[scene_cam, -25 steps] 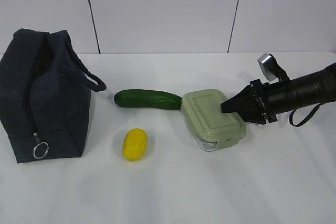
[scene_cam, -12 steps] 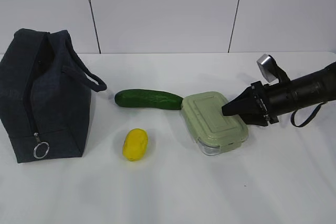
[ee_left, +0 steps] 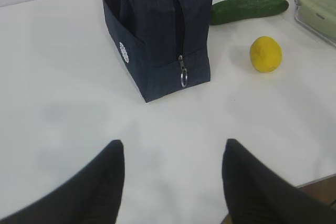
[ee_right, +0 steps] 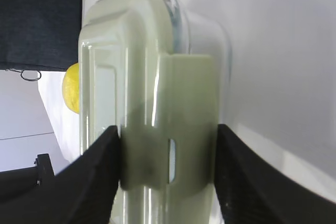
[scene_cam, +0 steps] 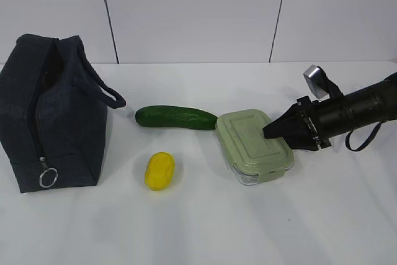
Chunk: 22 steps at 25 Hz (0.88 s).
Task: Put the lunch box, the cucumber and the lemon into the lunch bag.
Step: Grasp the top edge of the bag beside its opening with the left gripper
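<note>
Right pincer [ee_right: 165, 171] clamps the lunch box [scene_cam: 253, 146] at its lid latch, box tilted. Left pincer [ee_left: 172, 182] hangs open, empty, above the worktop [ee_left: 79, 119].

lunch bag [scene_cam: 56, 113]: dark navy, small white logo, silver ring pull
cucumber [scene_cam: 175, 117]: dark green
lemon [scene_cam: 159, 170]: bright yellow
lunch box [scene_cam: 253, 145]: clear glass, pale sage-green lid
table [scene_cam: 205, 228]: white
</note>
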Each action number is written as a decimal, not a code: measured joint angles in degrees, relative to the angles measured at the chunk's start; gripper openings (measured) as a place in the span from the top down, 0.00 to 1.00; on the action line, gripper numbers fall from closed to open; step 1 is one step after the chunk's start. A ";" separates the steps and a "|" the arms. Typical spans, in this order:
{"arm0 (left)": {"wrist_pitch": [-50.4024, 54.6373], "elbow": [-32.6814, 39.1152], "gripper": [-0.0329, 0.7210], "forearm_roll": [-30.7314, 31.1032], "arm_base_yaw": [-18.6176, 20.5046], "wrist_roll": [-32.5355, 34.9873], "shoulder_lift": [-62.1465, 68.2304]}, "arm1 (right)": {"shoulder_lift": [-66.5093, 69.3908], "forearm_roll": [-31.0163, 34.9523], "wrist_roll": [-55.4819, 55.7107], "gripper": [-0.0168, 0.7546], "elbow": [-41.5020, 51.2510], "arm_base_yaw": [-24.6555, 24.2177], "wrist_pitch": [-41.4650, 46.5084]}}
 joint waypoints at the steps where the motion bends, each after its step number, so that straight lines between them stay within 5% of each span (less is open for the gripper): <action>1: 0.00 0.00 0.38 0.00 0.00 0.00 0.00 | 0.00 -0.09 0.09 0.45 0.00 0.00 0.00; 22: 0.00 0.00 0.38 0.00 0.00 0.00 0.00 | -1.75 -1.27 1.44 0.48 0.00 0.22 -1.42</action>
